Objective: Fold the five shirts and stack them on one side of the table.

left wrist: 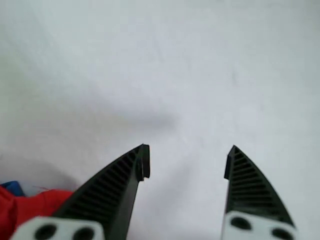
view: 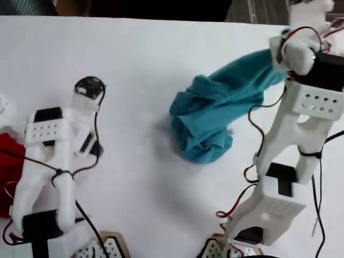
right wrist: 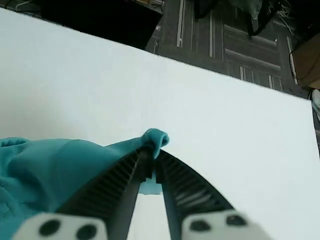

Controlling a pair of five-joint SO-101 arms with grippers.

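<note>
A teal shirt (view: pixel 215 115) lies bunched near the middle of the white table (view: pixel 134 54), one end pulled up and to the right. My right gripper (right wrist: pixel 152 162) is shut on that raised end of the teal shirt (right wrist: pixel 55 165); in the high view the right gripper (view: pixel 280 56) hangs at the far right. My left gripper (left wrist: pixel 186 162) stands open over bare table, nothing between its fingers; the high view puts the left gripper (view: pixel 90 87) left of centre. A red shirt (view: pixel 9 172) lies at the left edge, and the left wrist view catches a corner of the red shirt (left wrist: pixel 30 207).
The table's far edge (right wrist: pixel 200 70) borders a dark floor. Red and black cables (view: pixel 258 134) hang along the right arm. The arm bases (view: pixel 107 247) stand at the near edge. Open table surface lies between the two arms and behind the left gripper.
</note>
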